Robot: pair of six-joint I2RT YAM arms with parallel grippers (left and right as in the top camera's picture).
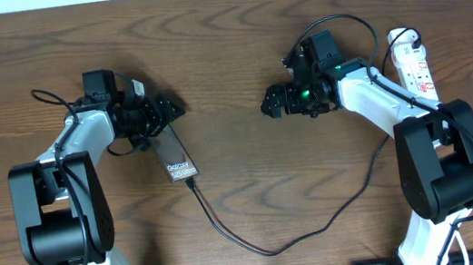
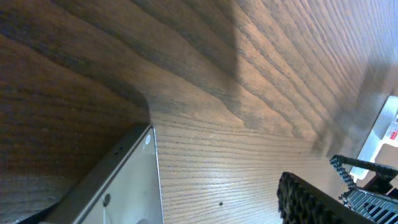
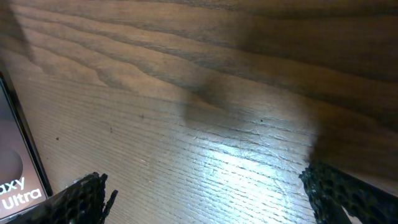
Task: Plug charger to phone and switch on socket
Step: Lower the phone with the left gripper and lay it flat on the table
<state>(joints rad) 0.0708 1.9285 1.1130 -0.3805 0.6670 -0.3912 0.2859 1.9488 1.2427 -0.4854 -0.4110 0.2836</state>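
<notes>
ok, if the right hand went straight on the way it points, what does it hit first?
Probably bare table: the right hand is open, and its wrist view shows only wood ahead, with the phone off to one side. If it travels level, the left hand is next in line. Tilt is unclear.
</notes>
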